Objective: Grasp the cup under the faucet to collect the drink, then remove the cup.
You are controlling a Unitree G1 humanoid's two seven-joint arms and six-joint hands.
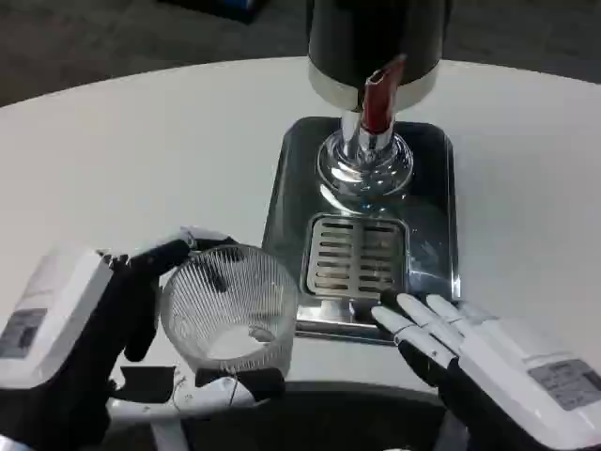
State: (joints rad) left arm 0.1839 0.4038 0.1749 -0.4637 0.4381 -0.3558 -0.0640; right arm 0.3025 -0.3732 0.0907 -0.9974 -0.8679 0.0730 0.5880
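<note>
The white worktop (141, 132) carries a drink dispenser (376, 42) with a dark body and a silver band at its base, standing on a shiny metal drip tray (427, 188). A red tap handle (377, 99) hangs at the dispenser's front, above a chrome faucet base (364, 164). In the near part of the tray, toward the robot from the faucet, sits a slotted grate (355, 254).

The left hand (131, 319) is left of the tray and nearer the robot than the faucet; its fingers wrap around a clear ribbed cup (230, 305), gripping it from both sides. The cup is off the tray, just beside its near left corner, not under the faucet. Whether it holds any drink is unclear.

The right hand (470, 352) hovers over the tray's near right edge, fingers stretched out and slightly apart, holding nothing, their tips well above the tray rim.
</note>
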